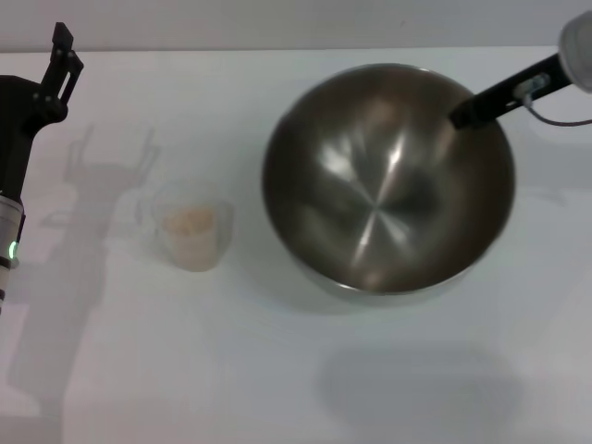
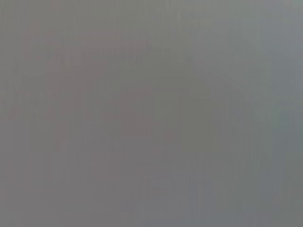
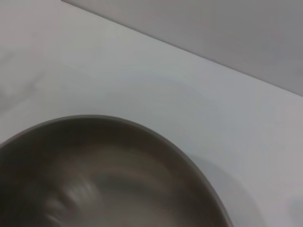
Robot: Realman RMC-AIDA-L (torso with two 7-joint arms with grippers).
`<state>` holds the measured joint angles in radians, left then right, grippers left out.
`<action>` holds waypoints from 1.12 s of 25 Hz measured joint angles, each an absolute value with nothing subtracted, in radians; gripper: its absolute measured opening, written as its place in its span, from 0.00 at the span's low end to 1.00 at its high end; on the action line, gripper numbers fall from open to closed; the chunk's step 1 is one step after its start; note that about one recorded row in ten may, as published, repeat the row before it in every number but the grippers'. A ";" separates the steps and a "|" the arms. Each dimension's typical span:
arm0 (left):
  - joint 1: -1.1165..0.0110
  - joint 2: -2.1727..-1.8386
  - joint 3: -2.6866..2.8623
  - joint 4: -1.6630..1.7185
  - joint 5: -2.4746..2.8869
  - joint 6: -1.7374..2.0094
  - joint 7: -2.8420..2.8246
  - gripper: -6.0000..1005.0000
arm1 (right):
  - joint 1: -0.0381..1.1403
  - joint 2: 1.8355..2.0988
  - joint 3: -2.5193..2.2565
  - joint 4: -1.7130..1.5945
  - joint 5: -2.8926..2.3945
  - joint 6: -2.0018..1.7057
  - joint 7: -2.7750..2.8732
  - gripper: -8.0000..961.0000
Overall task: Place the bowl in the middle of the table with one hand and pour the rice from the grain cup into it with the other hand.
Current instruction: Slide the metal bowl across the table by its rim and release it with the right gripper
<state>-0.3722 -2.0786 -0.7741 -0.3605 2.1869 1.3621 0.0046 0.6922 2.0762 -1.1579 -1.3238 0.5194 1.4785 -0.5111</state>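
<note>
From the head view, the right arm reaches in from the upper right corner; its dark right gripper [image 1: 462, 117] meets the far right rim of the bowl [image 1: 388, 180], with one finger showing inside the rim, so it appears clamped on that rim, though the outer finger is hidden behind the steel. The left arm stands at the far left edge, forearm upright; its left gripper [image 1: 63, 57] points toward the table's far edge above the surface, and its two dark fingers stand a little apart with nothing between them.

The table [image 1: 277, 388] is plain white; a grey wall band runs along its far edge. The bowl sits right of the middle and looks empty inside, its shadow lying on the table closer to the robot. The grain cup [image 1: 192, 229] stands upright well to the left of the bowl, apart from it, with the rice [image 1: 190, 222] as a pale beige mass inside.

The left wrist view is a flat grey blur with nothing recognisable; the right wrist view shows only part of the bowl's rim and inner wall, cut off at the frame edge, with white table and grey wall beyond.
</note>
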 joint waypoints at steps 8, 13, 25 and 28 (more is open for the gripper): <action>-0.371 -2.079 -0.775 -0.362 2.193 1.363 0.004 0.86 | 0.718 2.077 -1.204 -1.240 0.562 1.439 -0.502 0.02; -0.371 -2.079 -0.775 -0.362 2.194 1.364 0.003 0.86 | 0.736 2.077 -1.207 -1.171 0.568 1.419 -0.501 0.02; -0.370 -2.080 -0.773 -0.364 2.193 1.364 0.002 0.86 | 0.774 2.076 -1.208 -1.073 0.560 1.403 -0.473 0.02; -0.365 -2.080 -0.773 -0.369 2.192 1.364 0.001 0.86 | 0.788 2.074 -1.209 -1.051 0.556 1.403 -0.463 0.02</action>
